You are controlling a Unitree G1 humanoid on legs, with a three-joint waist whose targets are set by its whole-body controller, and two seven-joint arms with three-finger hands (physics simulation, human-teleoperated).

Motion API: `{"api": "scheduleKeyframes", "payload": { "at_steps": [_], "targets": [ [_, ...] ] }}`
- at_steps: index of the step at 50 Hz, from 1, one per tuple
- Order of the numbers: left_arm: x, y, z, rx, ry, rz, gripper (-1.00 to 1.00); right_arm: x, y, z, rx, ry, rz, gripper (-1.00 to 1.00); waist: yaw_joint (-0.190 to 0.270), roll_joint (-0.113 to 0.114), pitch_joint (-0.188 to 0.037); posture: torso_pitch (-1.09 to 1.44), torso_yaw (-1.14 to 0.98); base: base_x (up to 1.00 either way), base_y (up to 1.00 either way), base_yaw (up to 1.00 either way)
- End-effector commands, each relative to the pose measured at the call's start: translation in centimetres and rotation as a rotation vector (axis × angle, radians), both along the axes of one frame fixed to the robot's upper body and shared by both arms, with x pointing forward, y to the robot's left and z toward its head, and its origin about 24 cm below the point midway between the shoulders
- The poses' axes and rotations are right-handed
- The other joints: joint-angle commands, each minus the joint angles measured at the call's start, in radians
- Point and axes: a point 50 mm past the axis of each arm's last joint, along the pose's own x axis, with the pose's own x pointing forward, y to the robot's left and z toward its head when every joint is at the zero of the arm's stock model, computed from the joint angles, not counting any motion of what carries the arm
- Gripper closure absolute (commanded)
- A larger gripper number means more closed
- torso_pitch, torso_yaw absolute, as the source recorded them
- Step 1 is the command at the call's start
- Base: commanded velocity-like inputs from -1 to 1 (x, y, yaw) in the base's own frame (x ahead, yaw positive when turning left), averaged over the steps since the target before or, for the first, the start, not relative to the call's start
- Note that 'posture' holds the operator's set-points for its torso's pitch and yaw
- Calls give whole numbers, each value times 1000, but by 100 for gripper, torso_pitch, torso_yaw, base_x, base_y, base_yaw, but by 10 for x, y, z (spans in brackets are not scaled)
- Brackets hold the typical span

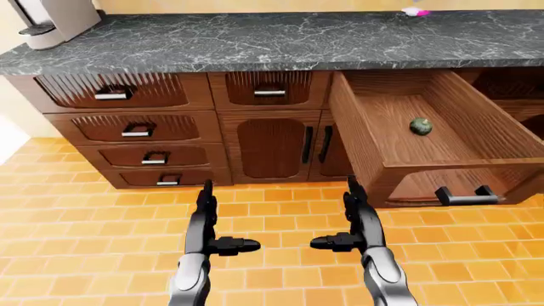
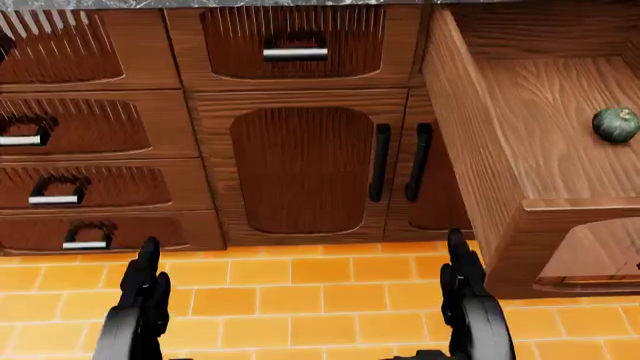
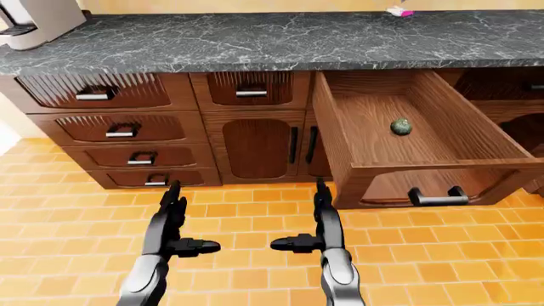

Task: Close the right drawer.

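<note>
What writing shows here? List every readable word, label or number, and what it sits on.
None can be read.
Coffee machine: no visible label.
Pink and white thing on the counter: too small to tell.
Open drawer and its handle: no markings.

It was a home kitchen. A dark marbled counter [image 1: 280,41] ran across the top of the eye views, and below it sat wooden cabinets [image 1: 272,143] with stacked drawers [image 1: 136,127] and metal handles. Orange floor tiles [image 1: 280,223] lay below the counter, and a pale appliance [image 1: 46,19] stood on its left end.
</note>
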Motion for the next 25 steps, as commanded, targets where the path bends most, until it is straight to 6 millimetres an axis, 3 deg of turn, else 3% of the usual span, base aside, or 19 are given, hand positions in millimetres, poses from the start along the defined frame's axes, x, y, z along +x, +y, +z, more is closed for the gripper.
{"api": "scheduleKeyframes", "payload": {
  "at_steps": [1, 3, 4, 5, 7, 8, 25],
  "targets": [
    [8, 0, 32, -5, -173, -4, -100, 10, 1, 33, -6, -158, 6, -100, -2, -8, -1, 0, 0, 0, 0, 0],
    [10, 1, 26, 6, -148, 1, -100, 10, 2, 31, -96, -143, -5, -100, 8, -2, -61, 0, 0, 0, 0, 0],
    [10, 1, 26, 6, -148, 1, -100, 11, 3, 32, -82, -146, 0, -100, 9, -2, -50, 0, 0, 0, 0, 0],
    [9, 1, 27, 8, -150, 0, -100, 10, 4, 34, -53, -158, 3, -100, 9, -6, -16, 0, 0, 0, 0, 0],
    [8, 3, 27, 7, -153, 2, -100, 10, 6, 37, -60, -159, 10, -100, 8, -7, -70, 0, 0, 0, 0, 0],
    [8, 3, 28, 6, -153, 6, -100, 10, 7, 39, -58, -164, 16, -100, 8, -7, -75, 0, 0, 0, 0, 0],
    [3, 4, 33, 16, -159, 10, -100, 8, 5, 38, -67, -161, 4, -100, 7, -2, -91, 0, 0, 0, 0, 0]
  ]
}}
